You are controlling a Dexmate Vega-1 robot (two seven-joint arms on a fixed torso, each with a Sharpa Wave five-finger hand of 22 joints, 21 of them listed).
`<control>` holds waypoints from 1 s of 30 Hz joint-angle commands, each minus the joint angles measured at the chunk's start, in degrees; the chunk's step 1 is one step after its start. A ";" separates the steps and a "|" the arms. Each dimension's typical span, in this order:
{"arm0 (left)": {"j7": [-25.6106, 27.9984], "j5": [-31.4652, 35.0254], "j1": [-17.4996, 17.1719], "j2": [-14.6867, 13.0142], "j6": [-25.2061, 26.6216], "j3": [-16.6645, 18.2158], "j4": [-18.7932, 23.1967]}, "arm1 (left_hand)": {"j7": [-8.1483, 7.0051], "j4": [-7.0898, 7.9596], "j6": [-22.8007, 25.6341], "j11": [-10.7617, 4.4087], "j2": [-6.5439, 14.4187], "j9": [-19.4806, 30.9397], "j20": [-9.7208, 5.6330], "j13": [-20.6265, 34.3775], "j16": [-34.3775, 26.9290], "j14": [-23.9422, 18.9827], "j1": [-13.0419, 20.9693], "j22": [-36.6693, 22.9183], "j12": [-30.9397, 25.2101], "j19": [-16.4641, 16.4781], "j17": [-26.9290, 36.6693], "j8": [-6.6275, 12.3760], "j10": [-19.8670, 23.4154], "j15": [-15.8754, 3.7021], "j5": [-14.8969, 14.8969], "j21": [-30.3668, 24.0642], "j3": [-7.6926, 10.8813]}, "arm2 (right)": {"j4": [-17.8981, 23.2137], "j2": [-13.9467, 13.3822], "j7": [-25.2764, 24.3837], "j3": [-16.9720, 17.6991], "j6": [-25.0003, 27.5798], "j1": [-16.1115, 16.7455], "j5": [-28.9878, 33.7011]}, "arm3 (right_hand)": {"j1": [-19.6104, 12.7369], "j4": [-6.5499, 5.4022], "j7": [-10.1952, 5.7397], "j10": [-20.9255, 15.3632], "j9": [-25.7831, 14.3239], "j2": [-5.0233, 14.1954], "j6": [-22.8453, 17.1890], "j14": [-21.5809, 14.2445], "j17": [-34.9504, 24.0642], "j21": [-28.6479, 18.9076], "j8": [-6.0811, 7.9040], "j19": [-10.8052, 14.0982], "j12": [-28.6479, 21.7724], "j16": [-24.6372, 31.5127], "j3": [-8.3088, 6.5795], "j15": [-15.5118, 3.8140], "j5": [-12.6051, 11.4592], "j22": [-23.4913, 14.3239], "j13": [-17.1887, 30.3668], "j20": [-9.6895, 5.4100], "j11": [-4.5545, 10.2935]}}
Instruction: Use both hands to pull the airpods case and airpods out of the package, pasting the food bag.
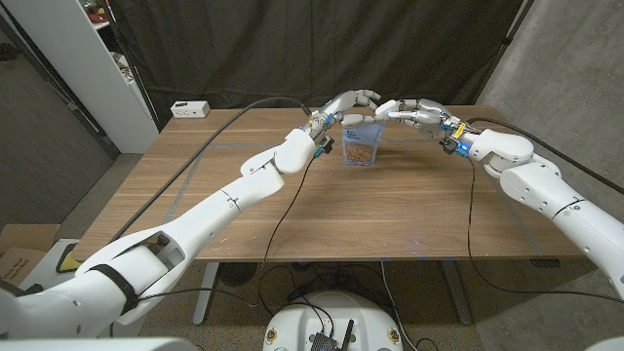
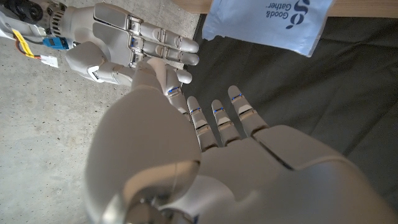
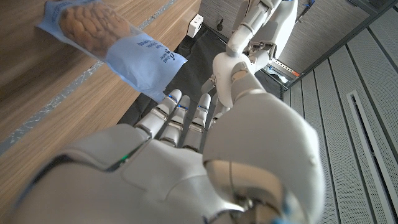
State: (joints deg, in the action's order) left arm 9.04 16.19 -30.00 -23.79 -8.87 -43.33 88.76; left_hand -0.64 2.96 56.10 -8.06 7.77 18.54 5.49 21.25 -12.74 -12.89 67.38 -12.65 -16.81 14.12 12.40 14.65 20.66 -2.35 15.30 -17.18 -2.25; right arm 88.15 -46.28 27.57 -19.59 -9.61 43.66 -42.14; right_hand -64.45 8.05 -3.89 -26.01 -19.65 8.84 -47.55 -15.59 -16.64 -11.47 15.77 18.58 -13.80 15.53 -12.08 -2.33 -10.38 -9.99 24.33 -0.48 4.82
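A pale blue food bag (image 1: 361, 146) with a clear window showing brown snacks stands upright at the far middle of the wooden table (image 1: 390, 214). My left hand (image 1: 346, 105) and right hand (image 1: 414, 112) hover just above its top edge, fingertips nearly meeting. In the left wrist view my left hand (image 2: 217, 155) has its fingers stretched out, its thumb reaching up to the right hand's fingers (image 2: 155, 46), with the bag (image 2: 267, 22) beyond. The right wrist view shows my right hand (image 3: 186, 162) with fingers extended short of the bag (image 3: 106, 37). Neither hand grips the bag.
A small white box (image 1: 191, 108) sits at the table's far left corner. Black cables (image 1: 224, 127) run over the table along both arms. A white shelf unit (image 1: 88, 68) stands at the left, a dark curtain (image 1: 322, 39) behind. A cardboard box (image 1: 24, 258) is on the floor.
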 commanded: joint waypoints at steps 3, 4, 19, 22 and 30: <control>-0.06 -0.60 0.11 -0.23 -0.56 0.25 -0.07 | -2.69 3.12 -1.55 1.16 -2.31 6.32 -0.82 0.05 0.32 0.49 -6.15 0.03 0.88 -0.39 -0.02 3.68 -1.12 -2.73 -0.48 -0.15 -3.61 | -2.45 1.04 2.46 0.06 1.94 -0.73 -3.56 | -0.17 -0.44 -0.61 -0.18 -2.44 0.73 -0.35 -0.38 -0.18 -0.40 1.28 0.22 -0.24 0.52 -0.11 -6.76 -0.12 -0.31 0.38 -0.47 0.25; -0.13 -0.75 0.13 -0.33 -0.81 0.34 -0.06 | -2.49 3.51 -2.03 1.12 -2.65 6.12 -0.82 0.07 0.36 0.58 -7.06 0.05 0.86 -0.39 -0.05 3.30 -1.06 -2.80 -0.53 -0.15 -4.15 | -2.81 1.22 2.82 0.07 2.18 -0.81 -3.98 | -0.16 -0.49 -0.58 -0.17 -2.66 0.78 -0.42 -0.34 -0.21 -0.40 1.40 0.21 -0.24 0.56 -0.11 -6.76 -0.13 -0.31 0.41 -0.50 0.24; 1.06 0.59 -0.08 -0.51 -0.61 0.74 1.04 | -2.80 4.15 -3.56 1.70 -3.18 5.42 -0.50 0.21 0.45 0.53 -9.51 0.18 1.10 -0.47 -0.27 1.67 -1.70 -2.22 0.03 -0.15 -6.04 | -4.31 2.33 3.97 0.74 3.28 -0.51 -6.31 | -0.23 -0.66 -0.61 -0.55 -4.52 0.79 -1.04 -0.53 -0.42 -0.55 2.40 0.45 -0.51 1.03 -0.02 -6.46 -0.22 -0.34 0.70 -0.36 0.17; 0.85 0.81 0.03 -0.38 0.20 0.61 1.07 | -2.78 3.66 -3.44 1.68 -2.65 5.61 -0.45 0.24 0.46 0.41 -8.56 0.19 1.09 -0.39 -0.33 1.77 -1.67 -2.21 0.26 -0.18 -5.62 | -4.36 2.48 4.13 0.90 3.28 -0.42 -6.62 | -0.24 -0.69 -0.58 -0.58 -4.87 0.79 -0.99 -0.51 -0.46 -0.56 2.52 0.47 -0.54 1.10 0.00 -6.41 -0.24 -0.34 0.75 -0.35 0.11; 0.37 1.00 0.80 0.08 1.15 0.08 0.25 | -2.95 2.24 -2.48 1.47 -2.40 6.18 -0.41 0.30 0.64 0.42 -6.16 0.23 1.09 -0.40 -0.57 2.35 -1.60 -2.20 0.64 -0.20 -5.03 | -4.50 2.98 4.22 1.20 3.24 -0.33 -7.17 | -0.29 -0.72 -0.50 -0.48 -5.80 0.76 -0.71 -0.48 -0.54 -0.56 2.76 0.49 -0.53 1.28 0.06 -6.35 -0.32 -0.34 0.87 -0.43 0.01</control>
State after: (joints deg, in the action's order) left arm 9.70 16.65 -30.02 -24.22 -9.08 -42.75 89.57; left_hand -3.33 5.75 52.97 -6.13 5.28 24.56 4.91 21.41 -12.29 -12.27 60.32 -12.23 -15.67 13.53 11.71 16.64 18.73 -2.35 15.66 -17.16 -7.19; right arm 84.07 -43.94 31.35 -18.84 -6.53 43.15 -48.09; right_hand -64.53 7.65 -4.41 -25.99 -19.60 9.36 -48.22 -15.59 -16.92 -11.66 16.47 18.69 -14.02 16.42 -12.01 -2.32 -10.42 -9.99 24.96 -0.96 4.81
